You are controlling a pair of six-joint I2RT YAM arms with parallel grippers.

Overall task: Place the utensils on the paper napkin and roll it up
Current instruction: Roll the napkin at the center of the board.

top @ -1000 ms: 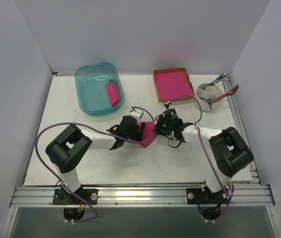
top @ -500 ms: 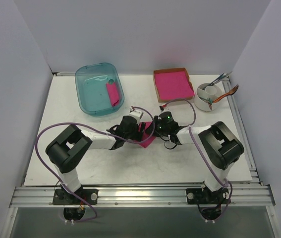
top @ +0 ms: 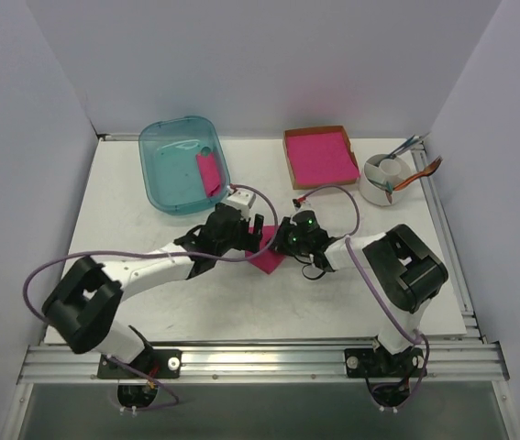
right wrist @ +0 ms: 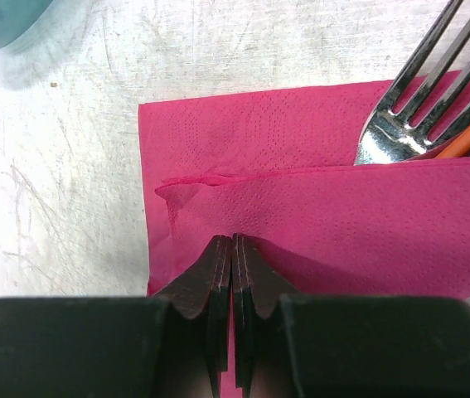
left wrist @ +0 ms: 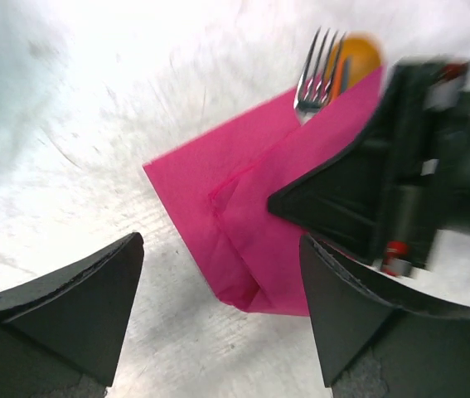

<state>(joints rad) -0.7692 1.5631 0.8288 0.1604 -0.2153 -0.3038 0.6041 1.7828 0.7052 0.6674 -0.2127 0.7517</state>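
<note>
**Napkin folded over fork and spoon; right hand clenched on the flap, left hand spread above**

Centre of tabletop [top: 333, 302], top view: the pink napkin [top: 267, 260] lies flat between the two hands. The left hand [top: 252, 240] comes in from the left and the right hand [top: 281, 245] from the right. They sit over its left and right sides, close to each other.

Left wrist view: the napkin is folded, with one layer lapped over the other and a crease running across. Its near corner sits in the gap between the left hand's two fingers [left wrist: 77, 307], which stand wide apart and released. Neither finger touches the paper. The fork [left wrist: 313, 79] tines and the orange spoon [left wrist: 359, 54] bowl poke out side by side from under the fold at the far edge.

Right wrist view: the right hand's fingers are clenched tight together. Their tips rest on the upper flap near the napkin's middle. I cannot tell whether any paper is pinched between them. The fork tines lie up and to the right of the tips, well apart from them, emerging from under the flap.

Elsewhere, top view:
- A teal tub [top: 163, 179] stands at the far left with a pink roll [top: 209, 174] inside.
- A cardboard tray [top: 289, 151] of pink sheets stands at the far centre.
- A white cup [top: 374, 179] holding cutlery stands at the far right.
</note>
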